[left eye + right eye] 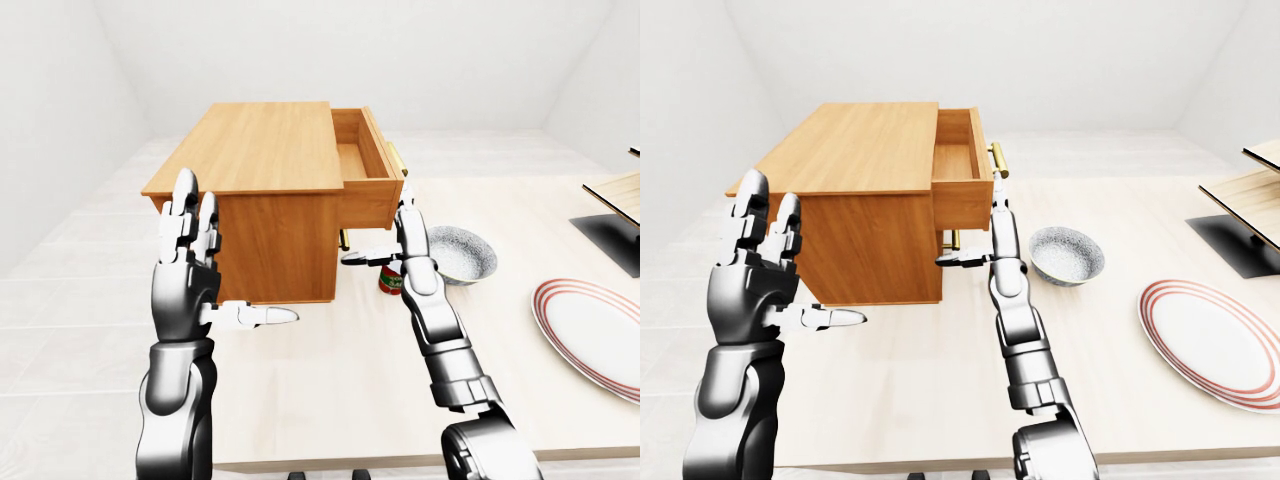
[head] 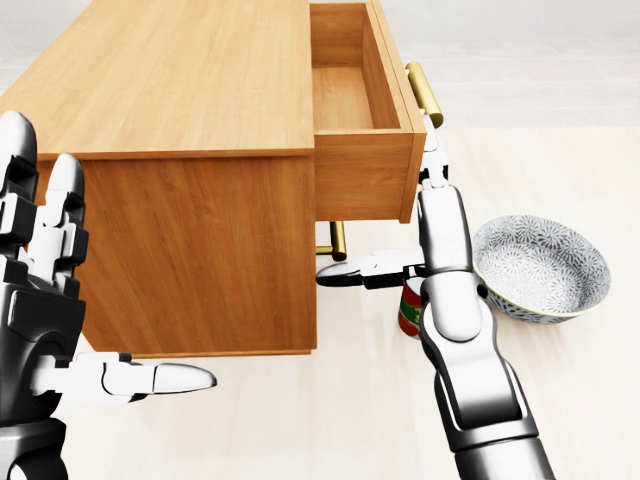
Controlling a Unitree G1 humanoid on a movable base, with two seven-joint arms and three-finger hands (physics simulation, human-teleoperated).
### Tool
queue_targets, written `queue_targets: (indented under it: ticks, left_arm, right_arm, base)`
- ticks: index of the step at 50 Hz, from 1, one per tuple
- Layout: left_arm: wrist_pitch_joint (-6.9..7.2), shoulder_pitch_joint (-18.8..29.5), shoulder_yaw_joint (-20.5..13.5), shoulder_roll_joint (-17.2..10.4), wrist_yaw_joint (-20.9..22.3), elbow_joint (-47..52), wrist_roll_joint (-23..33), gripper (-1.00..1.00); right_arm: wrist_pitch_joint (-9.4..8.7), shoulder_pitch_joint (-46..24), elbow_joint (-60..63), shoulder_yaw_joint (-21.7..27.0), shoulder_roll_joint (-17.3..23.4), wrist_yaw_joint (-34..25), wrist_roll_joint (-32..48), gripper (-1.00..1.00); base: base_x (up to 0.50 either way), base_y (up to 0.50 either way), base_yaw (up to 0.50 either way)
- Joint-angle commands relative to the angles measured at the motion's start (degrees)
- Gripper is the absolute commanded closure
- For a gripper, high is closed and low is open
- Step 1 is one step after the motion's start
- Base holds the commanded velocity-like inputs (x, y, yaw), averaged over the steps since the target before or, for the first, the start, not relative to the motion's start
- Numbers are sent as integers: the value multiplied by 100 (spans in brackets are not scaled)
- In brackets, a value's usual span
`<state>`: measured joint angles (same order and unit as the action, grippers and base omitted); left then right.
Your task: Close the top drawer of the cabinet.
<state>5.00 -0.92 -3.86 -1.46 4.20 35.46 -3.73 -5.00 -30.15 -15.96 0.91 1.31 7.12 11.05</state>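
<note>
**Top drawer stands open, right hand flat at its front**

A pale table (image 1: 330, 400) carries a wooden cabinet (image 2: 180, 170) that fills the upper left of the head view. Its top drawer (image 2: 360, 110) is pulled well out to the right of the cabinet body, the inside bare, with a brass handle (image 2: 423, 92) on its front panel. A second brass handle (image 2: 338, 240) shows below, under the open drawer.

At the right edge of the left-eye view lies a white plate (image 1: 600, 335) with red rings, well apart from the cabinet. Nearer, just right of the drawer, sits a patterned grey bowl (image 2: 545, 268).

The right hand (image 2: 425, 215) reaches up beside the drawer front, fingers straight and spread, thumb pointing left under the drawer; it grips nothing, and whether its fingertips touch the panel cannot be told. The left hand (image 2: 50, 300) is raised at the left of the cabinet, also spread wide, holding nothing.

A small can (image 2: 410, 310) with a red and green label stands behind the right forearm, between cabinet and bowl.
</note>
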Motion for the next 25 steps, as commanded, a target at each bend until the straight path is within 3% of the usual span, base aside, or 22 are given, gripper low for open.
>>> queue_targets:
  ticks: [1,25]
  left_arm:
    - [0,16,13,3,-8,36,6,-100]
    - [0,13,7,2,6,-33,11,-100]
  right_arm:
    - [0,-98,186,-147,-94,-115,97,-100]
    - [0,-406,231,-49,4,-103,2,-100]
  base:
    - [0,0,0]
    - [0,0,0]
